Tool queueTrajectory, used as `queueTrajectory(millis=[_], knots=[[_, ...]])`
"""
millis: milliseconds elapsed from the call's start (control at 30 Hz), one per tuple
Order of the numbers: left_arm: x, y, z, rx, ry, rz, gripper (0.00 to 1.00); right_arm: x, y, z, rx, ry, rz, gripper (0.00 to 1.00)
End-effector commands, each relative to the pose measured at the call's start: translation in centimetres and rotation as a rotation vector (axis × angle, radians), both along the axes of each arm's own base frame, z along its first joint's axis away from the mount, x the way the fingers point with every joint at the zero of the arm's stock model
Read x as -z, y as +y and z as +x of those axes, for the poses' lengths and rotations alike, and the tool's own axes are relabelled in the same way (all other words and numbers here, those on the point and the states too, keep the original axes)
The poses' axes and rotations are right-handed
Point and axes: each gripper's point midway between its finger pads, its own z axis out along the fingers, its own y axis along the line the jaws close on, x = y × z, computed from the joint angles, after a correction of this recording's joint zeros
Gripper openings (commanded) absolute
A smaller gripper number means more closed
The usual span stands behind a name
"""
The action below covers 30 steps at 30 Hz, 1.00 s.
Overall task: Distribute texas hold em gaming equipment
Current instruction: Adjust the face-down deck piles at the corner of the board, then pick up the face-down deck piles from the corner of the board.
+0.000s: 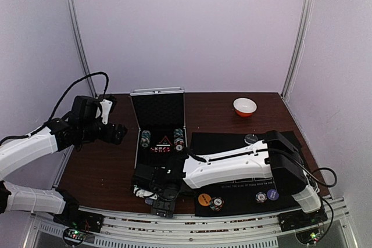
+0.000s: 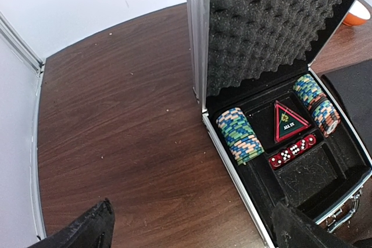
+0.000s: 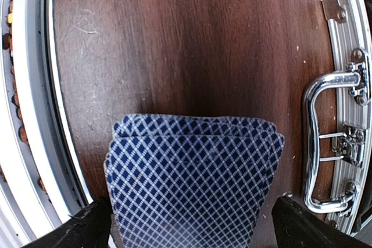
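My right gripper (image 1: pixel 152 189) reaches across to the table's front edge, just before the open silver case (image 1: pixel 157 121). It is shut on a slightly fanned deck of blue diamond-backed playing cards (image 3: pixel 195 178), held between its fingers above the wood. My left gripper (image 1: pixel 116 133) is open and empty, raised over the bare wood left of the case (image 2: pixel 200 45). Inside the case lie two rolls of striped poker chips (image 2: pixel 239 135) (image 2: pixel 317 104), red dice (image 2: pixel 292 151) and a triangular "all in" marker (image 2: pixel 289 121). On the black mat (image 1: pixel 232 143) sit an orange disc (image 1: pixel 203 198), chip stacks (image 1: pixel 217 204) (image 1: pixel 261 197), a purple-blue disc (image 1: pixel 272 194) and a dark disc (image 1: pixel 251 139).
A white-and-orange bowl (image 1: pixel 244 106) stands at the back right. The case's foam-lined lid (image 2: pixel 261 21) stands upright. The case handle and latch (image 3: pixel 325 143) are right of the cards. A metal rail (image 3: pixel 35 114) runs along the table's front edge.
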Motion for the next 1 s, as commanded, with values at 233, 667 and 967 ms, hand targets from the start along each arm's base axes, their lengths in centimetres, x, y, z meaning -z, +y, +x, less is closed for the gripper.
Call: queueTrajectory(millis=[233, 667, 967], knots=[[-6.6, -3.6, -0.3, 0.200, -0.144, -0.145, 0.98, -12.6, 1.0, -2.5, 0.063, 0.021, 0.269, 1.00], [-6.0, -15.9, -17.0, 1.220, -0.087, 0.147, 0.98, -13.4, -14.7, 3.3, 0.783, 0.257, 0.627, 1.00], [5.9, -15.1, -20.9, 1.455, 0.210, 0.501, 0.98, -12.3, -18.8, 2.9, 0.944, 0.356, 0.789, 1.00]])
